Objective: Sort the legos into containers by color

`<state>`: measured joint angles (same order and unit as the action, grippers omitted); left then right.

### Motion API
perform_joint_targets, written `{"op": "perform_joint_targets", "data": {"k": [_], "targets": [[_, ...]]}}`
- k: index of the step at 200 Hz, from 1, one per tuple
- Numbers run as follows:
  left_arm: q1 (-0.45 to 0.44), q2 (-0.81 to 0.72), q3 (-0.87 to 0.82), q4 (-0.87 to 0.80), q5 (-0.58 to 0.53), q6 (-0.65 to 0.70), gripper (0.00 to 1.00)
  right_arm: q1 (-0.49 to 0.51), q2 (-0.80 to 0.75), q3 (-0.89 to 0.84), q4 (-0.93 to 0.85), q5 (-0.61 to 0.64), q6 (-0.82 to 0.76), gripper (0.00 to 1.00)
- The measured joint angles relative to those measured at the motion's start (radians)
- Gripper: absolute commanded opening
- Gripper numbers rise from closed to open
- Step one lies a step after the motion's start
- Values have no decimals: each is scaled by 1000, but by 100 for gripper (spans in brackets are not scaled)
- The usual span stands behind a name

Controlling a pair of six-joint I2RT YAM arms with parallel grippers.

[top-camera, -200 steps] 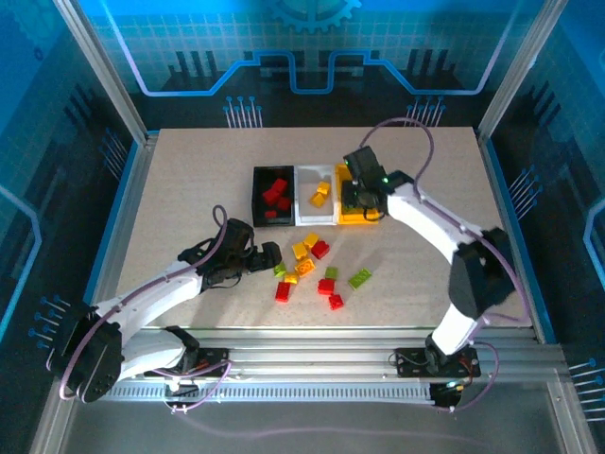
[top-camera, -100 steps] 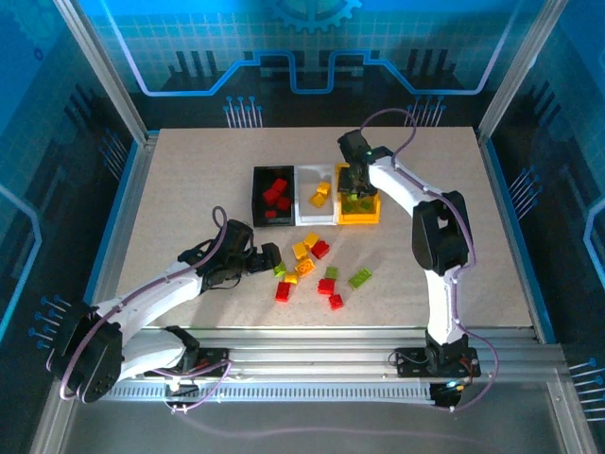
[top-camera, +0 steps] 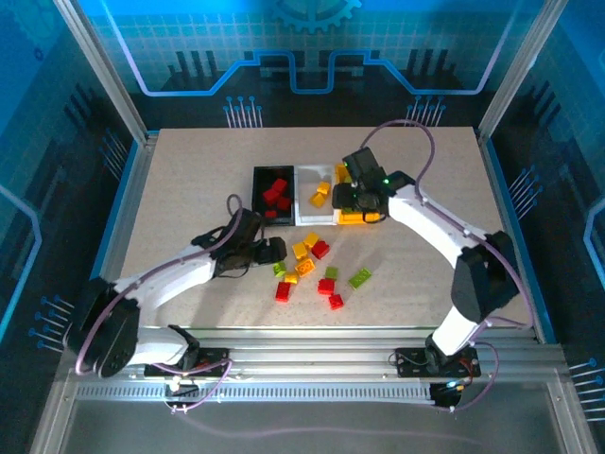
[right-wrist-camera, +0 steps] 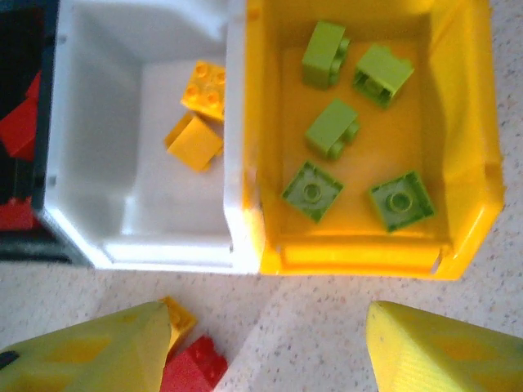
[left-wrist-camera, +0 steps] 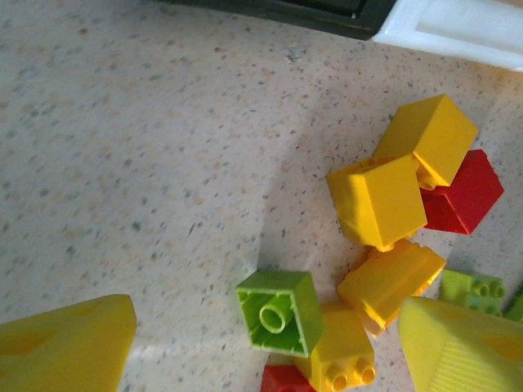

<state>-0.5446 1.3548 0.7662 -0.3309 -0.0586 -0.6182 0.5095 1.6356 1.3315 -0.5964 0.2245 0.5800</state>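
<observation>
Verify: left end effector [left-wrist-camera: 263, 347] wide above green lego [left-wrist-camera: 278, 313]; right end effector [right-wrist-camera: 270, 347] wide, empty, above yellow bin [right-wrist-camera: 359, 255].

We've top cam high & behind near edge of speckled beige tabletop [top-camera: 189, 189], facing down, L wrist cam close over small plastic bricks [left-wrist-camera: 380, 200], R wrist cam straight down into white rectangular plastic bin [right-wrist-camera: 163, 253], both wrist views share its corner
</observation>
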Motion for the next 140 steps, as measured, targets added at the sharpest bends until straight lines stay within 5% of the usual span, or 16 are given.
{"op": "perform_joint_targets", "data": {"k": [68, 140], "targets": [[-67, 261, 94, -1, -57, 54, 66, -2, -98, -201, 41, -5, 4, 66], [-97, 273, 71, 1, -75, 35, 37, -26, -154, -233, 76, -5, 4, 66]]}}
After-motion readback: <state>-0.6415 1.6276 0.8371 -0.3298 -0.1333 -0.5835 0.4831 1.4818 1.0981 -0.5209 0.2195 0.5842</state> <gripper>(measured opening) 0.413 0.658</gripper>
